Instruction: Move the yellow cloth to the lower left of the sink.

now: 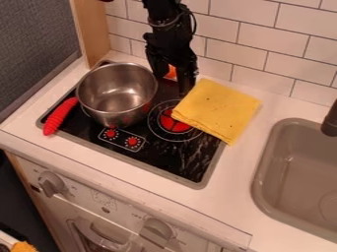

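From my camera view, the folded yellow cloth point(220, 109) is nearly square, overlapping the stovetop's point(178, 176) right edge and the white counter point(245, 156), left of the sink point(262, 170). Its slightly longer axis slants from upper left to lower right; one corner points towards the tiled wall point(247, 56). My gripper point(172, 84) hangs just beside its upper-left edge, jaws parted, grasping nothing.

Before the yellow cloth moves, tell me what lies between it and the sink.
A strip of white countertop lies between the yellow cloth and the sink, as the camera view shows.
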Controlling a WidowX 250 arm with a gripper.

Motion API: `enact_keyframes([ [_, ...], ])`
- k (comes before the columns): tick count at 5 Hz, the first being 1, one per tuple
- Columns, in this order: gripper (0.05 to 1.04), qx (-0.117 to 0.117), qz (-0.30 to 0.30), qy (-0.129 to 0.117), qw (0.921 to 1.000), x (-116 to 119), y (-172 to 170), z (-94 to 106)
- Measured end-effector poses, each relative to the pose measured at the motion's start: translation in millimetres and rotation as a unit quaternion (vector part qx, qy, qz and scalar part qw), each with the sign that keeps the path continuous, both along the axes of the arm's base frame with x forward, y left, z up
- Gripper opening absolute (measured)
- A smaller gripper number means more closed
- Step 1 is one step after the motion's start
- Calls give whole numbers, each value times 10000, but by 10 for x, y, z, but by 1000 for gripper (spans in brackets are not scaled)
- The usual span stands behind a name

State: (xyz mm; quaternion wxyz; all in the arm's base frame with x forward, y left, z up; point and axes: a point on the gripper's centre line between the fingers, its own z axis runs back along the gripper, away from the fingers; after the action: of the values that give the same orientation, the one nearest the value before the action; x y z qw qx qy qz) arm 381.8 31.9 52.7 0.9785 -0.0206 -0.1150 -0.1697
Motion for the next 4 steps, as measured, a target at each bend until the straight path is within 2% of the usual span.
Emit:
enact_keyframes([
  [1,1001,-41,7,183,9998,-22,-24,-140],
  [4,1001,12,-774,136,9969,227,-872,-164],
])
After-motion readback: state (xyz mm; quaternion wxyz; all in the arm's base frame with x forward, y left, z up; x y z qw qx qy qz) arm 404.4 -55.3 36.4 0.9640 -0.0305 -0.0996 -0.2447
